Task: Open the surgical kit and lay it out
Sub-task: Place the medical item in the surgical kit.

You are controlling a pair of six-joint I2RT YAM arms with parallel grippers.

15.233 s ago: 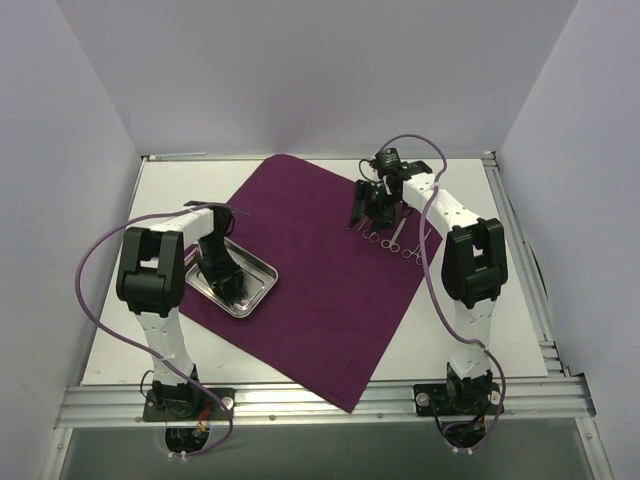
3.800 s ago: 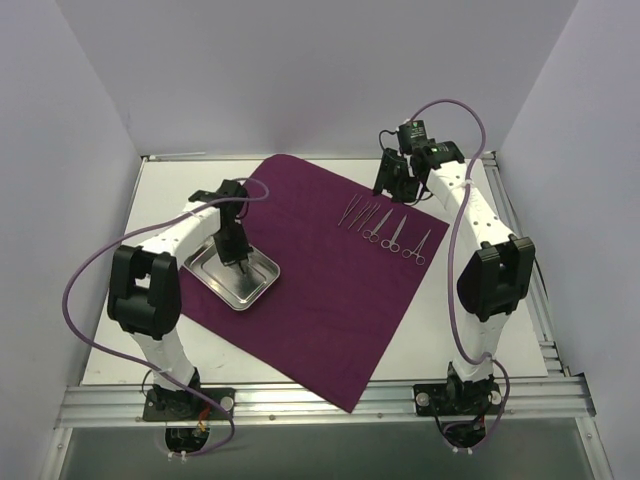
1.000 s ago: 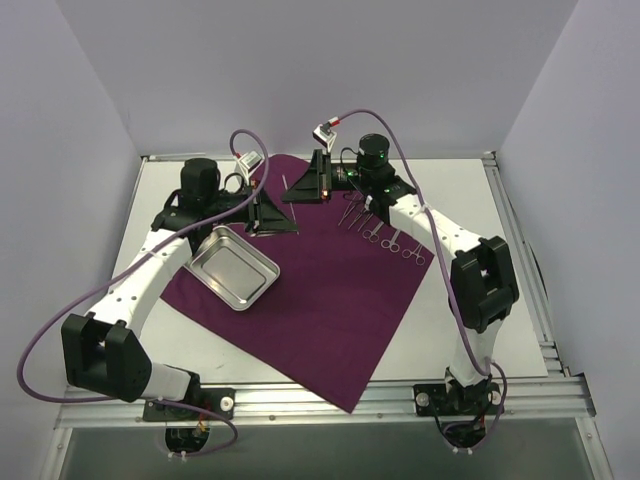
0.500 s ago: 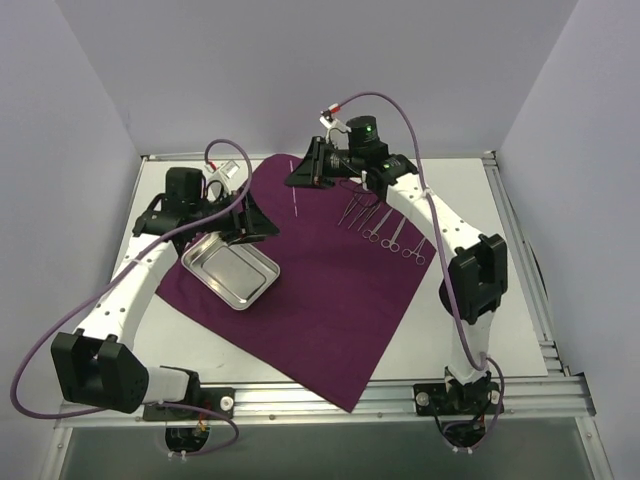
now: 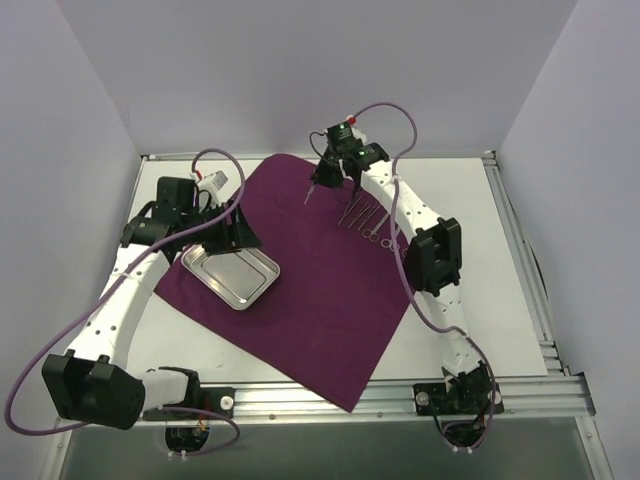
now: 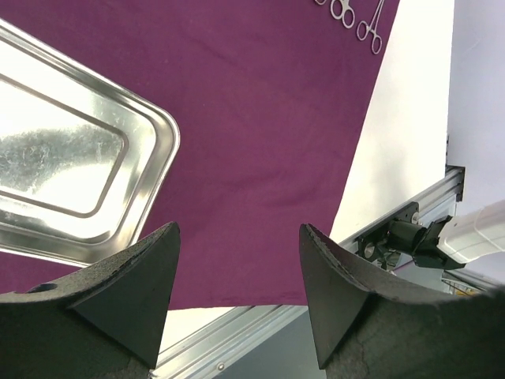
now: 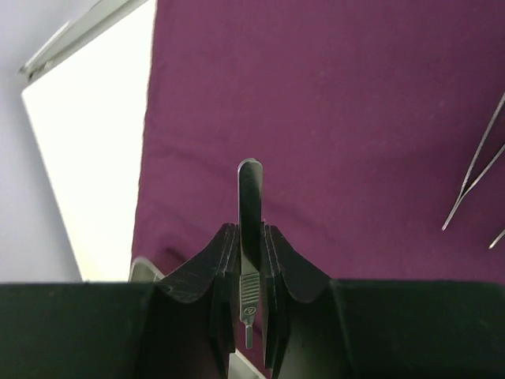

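Purple cloth wrap [image 5: 320, 300] spread flat as a diamond at frame centre, lowest corner reaching the bottom rail — bare white table [image 5: 510, 270] at both sides. Steel tray [image 5: 232, 275] shiny on its left part; ring-handled instruments [image 5: 368, 218] rowed upper right. Seen plainly only from the right wrist: right gripper [image 7: 250, 237] pinching a flat metal handle [image 7: 249, 189]. Left gripper [image 6: 239, 260] spread wide beside the tray — nothing between its fingers.

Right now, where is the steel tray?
In the top view, the steel tray lies on the left part of the purple cloth, beside the left gripper, on its near side.
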